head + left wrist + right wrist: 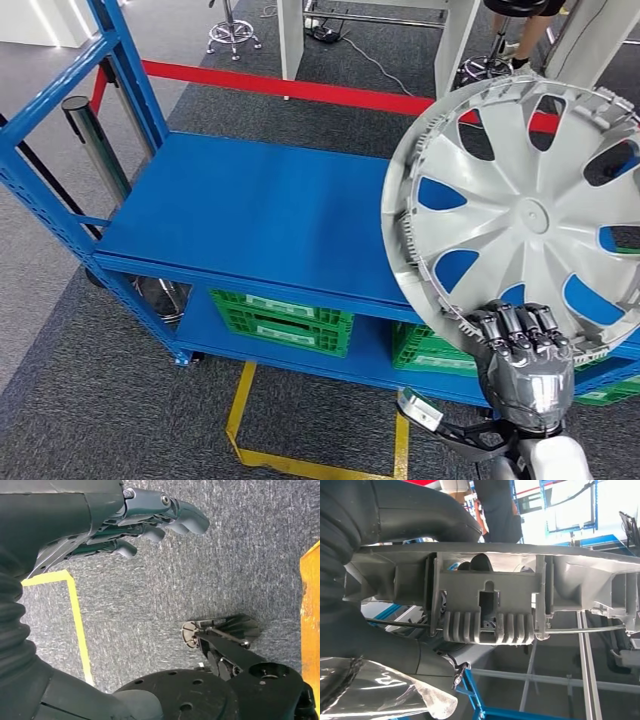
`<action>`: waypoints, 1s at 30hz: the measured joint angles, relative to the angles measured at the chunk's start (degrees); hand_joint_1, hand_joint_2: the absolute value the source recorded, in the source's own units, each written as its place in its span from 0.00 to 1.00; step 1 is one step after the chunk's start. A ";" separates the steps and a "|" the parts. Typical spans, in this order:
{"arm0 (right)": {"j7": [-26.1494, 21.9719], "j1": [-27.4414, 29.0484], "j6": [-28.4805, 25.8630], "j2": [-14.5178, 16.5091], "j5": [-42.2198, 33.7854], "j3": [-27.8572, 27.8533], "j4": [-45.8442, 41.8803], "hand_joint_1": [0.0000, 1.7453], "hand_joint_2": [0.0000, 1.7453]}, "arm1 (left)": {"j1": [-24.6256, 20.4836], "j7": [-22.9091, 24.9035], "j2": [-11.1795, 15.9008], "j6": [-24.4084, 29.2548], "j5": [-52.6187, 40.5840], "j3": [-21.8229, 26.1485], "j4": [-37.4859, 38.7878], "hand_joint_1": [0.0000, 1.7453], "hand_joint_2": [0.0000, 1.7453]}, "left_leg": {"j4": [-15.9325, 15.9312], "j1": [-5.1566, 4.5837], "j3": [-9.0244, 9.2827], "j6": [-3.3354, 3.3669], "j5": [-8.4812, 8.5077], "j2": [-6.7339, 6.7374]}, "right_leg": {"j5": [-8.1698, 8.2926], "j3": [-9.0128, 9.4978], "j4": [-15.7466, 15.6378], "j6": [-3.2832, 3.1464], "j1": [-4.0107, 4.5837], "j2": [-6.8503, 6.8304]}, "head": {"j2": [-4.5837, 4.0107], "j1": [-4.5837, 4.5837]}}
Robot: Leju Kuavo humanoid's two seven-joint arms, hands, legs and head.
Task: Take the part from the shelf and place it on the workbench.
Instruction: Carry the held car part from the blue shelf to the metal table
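A large silver wheel cover (521, 210) with curved spokes is lifted above the right end of the blue shelf (256, 215), tilted with its inner side toward me. My right hand (524, 360) grips its lower rim from below. The right wrist view looks straight at the cover's ribbed grey rim (486, 607), held between the thumb (425, 522) and the fingers. My left hand (151, 520) hangs beside my body over the grey carpet, fingers loosely apart and holding nothing.
Green crates (283, 320) sit on the shelf's lower level. A red barrier bar (302, 90) runs behind the shelf, with a silver post (94, 140) at the left. Yellow floor tape (249, 420) marks the carpet in front. A person (497, 510) stands beyond the shelf.
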 joint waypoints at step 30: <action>24.22 0.85 5.13 -7.81 -1.24 12.99 1.21 1.00 1.00 | -0.14 3.04 -1.63 -1.65 -5.34 4.95 -1.90 0.00 1.00 | 1.45 2.25 3.68 -3.69 -2.73 1.25 | 2.98 -3.56 1.24 -1.58 -0.16 -1.17 | 0.00 -0.32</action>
